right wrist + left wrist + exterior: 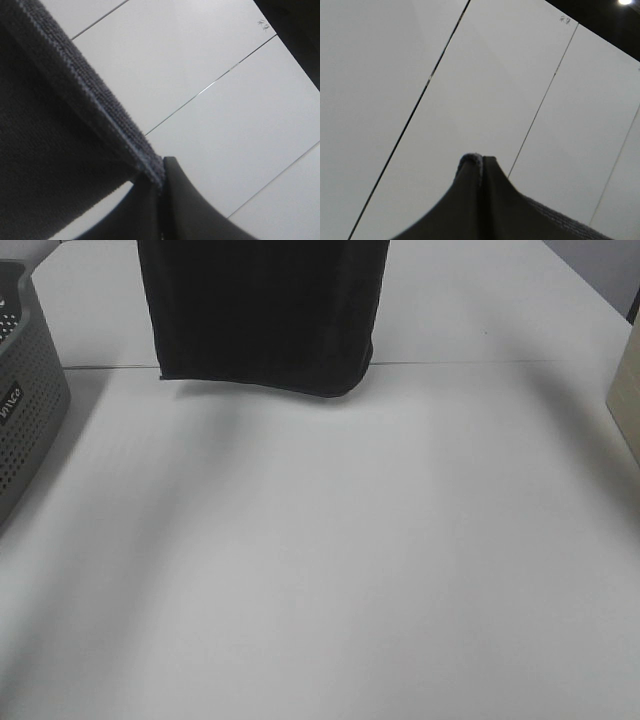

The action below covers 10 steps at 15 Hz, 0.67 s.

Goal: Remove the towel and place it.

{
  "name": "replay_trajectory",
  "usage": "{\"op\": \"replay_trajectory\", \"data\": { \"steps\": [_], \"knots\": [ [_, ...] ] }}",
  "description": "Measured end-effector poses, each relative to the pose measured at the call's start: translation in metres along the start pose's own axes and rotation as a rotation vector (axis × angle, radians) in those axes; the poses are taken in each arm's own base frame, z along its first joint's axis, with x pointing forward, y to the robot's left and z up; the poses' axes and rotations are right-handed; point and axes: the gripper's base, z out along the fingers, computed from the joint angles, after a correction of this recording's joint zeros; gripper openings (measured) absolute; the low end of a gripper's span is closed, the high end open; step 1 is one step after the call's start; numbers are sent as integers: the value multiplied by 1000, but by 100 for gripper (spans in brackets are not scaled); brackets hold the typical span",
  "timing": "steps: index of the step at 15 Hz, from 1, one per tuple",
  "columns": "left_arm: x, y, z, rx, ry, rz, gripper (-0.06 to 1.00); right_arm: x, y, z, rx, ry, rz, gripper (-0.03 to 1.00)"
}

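The left end effector [481, 161] and right end effector [163, 172] each pinch the hem of the towel [260, 310] hanging over the surface [320, 570]; soft and limp, it likely handles best by its corners.

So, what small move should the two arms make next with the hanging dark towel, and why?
Probably lower both together: the large dark charcoal terry towel hangs above the white table, pinched by the left gripper and right gripper.

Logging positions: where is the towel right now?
In the exterior high view the towel hangs at top centre, above the table, right of the grey basket; the left claw and right claw each pinch its hem.
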Motion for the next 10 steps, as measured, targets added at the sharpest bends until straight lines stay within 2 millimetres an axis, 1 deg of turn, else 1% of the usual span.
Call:
{"op": "replay_trajectory", "data": {
  "steps": [1,3,6,10],
  "knots": [
    [7,2,2,3,10,2,0,8,1,4,17,-13,17,1],
    [17,5,7,2,14,2,0,14,4,8,39,-44,42,1],
    [17,5,10,6,-15,-1,0,20,12,12,32,-46,66,1],
    [18,4,11,10,-14,0,0,22,6,14,73,-86,78,1]
  ]
}}
